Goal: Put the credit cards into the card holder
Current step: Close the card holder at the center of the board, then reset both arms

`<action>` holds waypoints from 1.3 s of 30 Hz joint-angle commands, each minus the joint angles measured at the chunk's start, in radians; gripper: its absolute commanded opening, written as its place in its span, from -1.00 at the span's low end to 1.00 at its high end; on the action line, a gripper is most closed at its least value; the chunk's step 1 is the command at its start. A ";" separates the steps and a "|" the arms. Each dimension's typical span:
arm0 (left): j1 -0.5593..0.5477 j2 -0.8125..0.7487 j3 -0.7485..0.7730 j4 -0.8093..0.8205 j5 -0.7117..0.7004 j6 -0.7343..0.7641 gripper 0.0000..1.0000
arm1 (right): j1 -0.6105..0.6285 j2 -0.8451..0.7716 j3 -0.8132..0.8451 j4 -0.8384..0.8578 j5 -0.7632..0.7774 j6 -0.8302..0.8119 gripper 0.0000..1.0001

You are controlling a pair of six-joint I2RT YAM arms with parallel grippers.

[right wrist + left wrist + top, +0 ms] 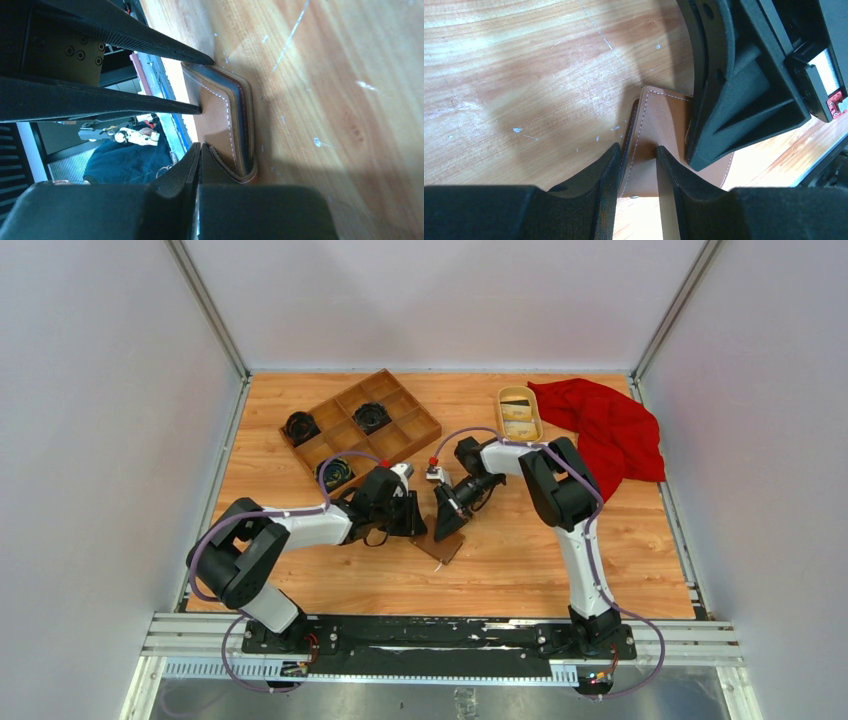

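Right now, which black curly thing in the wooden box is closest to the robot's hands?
The black coil in the wooden box's near corner, beside the left hand; the other two sit farther back.

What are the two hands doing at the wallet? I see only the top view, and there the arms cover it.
Observer: The left hand has a leaf of the wallet between its fingers.
Operator: And the right hand, is it open?
Observer: No, the right hand is shut, with its tips at the wallet's edge.
Operator: Is the wallet spread open?
Observer: No. In the right wrist view it is nearly folded, and only a thin grey-blue lining shows between the brown leaves.
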 commanded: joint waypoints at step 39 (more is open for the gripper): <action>0.051 -1.008 0.039 -0.421 -0.212 0.342 1.00 | -0.282 -0.973 -0.109 -0.009 0.595 -0.453 0.75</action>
